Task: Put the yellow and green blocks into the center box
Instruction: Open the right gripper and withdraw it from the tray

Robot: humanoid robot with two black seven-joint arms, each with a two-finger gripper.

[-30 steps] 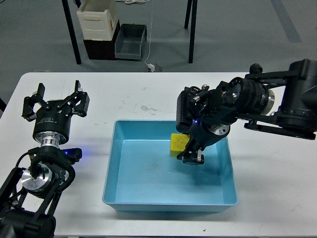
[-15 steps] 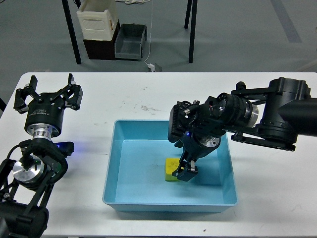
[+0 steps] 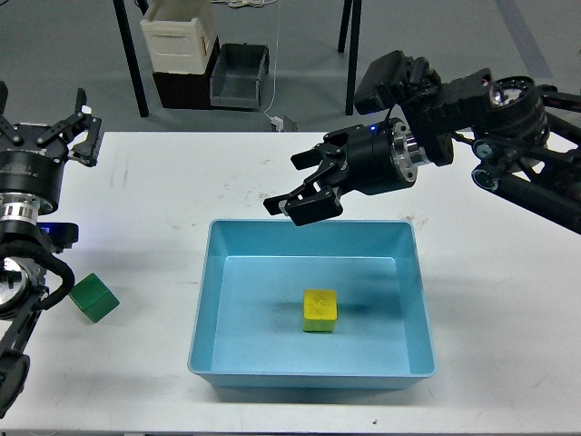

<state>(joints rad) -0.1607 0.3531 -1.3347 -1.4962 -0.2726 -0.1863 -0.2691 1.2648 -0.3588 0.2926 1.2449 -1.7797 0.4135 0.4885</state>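
The yellow block (image 3: 320, 310) lies on the floor of the blue box (image 3: 209, 300) in the middle of the table, free of any gripper. The green block (image 3: 94, 298) lies on the table at the far left, left of the box. My right gripper (image 3: 301, 184) is open and empty, raised above the box's far left rim. My left gripper (image 3: 47, 136) is open and empty at the far left edge, up and away from the green block.
The white table (image 3: 472, 300) bears the box. Beyond its far edge stand black table legs (image 3: 132, 64), a cream bin (image 3: 180, 38) and a grey crate (image 3: 240, 76) on the floor.
My right gripper has let go of the yellow block in the box, opened and lifted up and to the left. My left arm has swung left, uncovering the green block.
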